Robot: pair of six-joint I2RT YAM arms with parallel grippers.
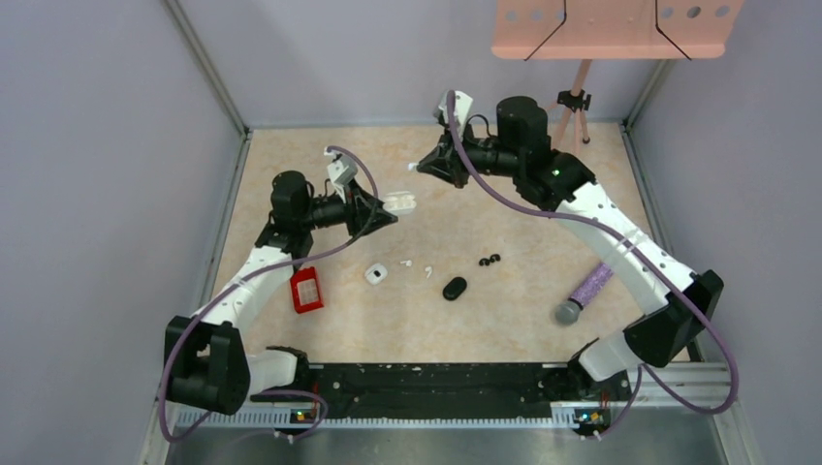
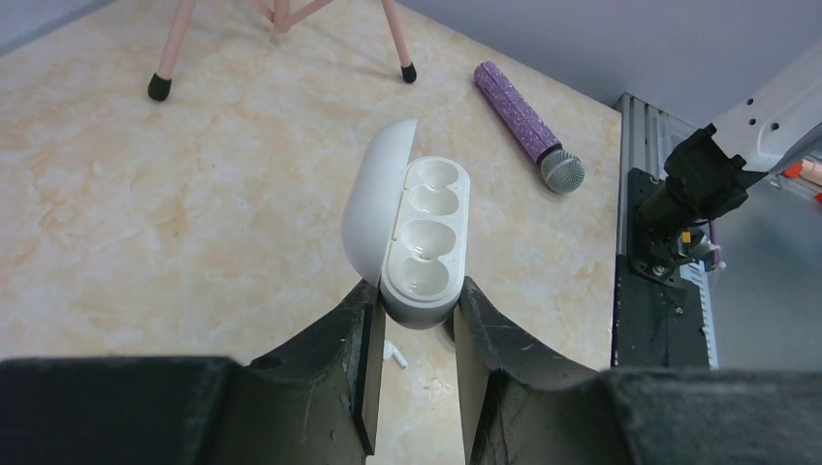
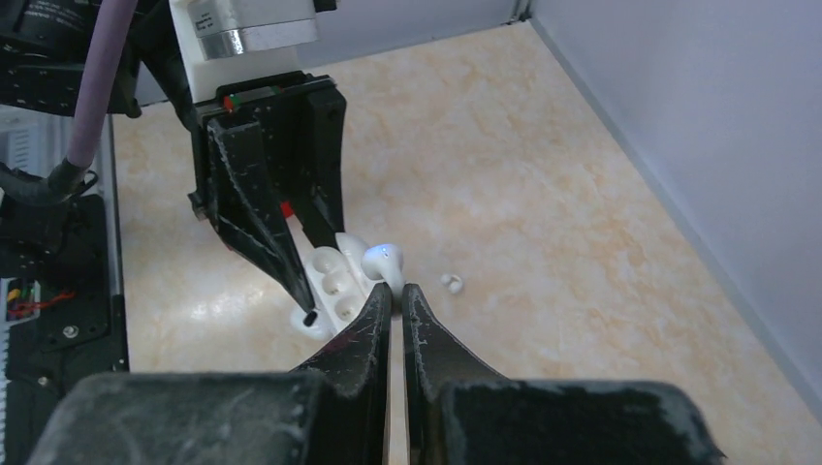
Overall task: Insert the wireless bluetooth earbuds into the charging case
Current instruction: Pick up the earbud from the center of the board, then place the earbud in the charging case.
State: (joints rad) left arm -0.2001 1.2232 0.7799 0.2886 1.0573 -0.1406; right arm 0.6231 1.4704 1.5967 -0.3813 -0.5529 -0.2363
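My left gripper (image 2: 417,302) is shut on the lower end of an open white charging case (image 2: 425,228), held off the table with its lid (image 2: 373,199) swung left; its wells show nothing inside. In the top view the case (image 1: 399,203) sits at the left gripper (image 1: 387,209). My right gripper (image 3: 395,291) is shut on the stem of a white earbud (image 3: 381,262) with a small blue light. It hovers a short way beyond the case (image 3: 330,284), apart from it, as the right gripper (image 1: 419,167) shows from above. Loose white earbuds (image 1: 427,272) lie on the table.
On the table lie a small white case (image 1: 376,274), a black case (image 1: 454,288), a black earbud pair (image 1: 490,260), a red object (image 1: 306,290) and a purple microphone (image 1: 586,291). A pink tripod (image 1: 574,107) stands at the back. Another white earbud (image 3: 450,283) lies beyond the right fingers.
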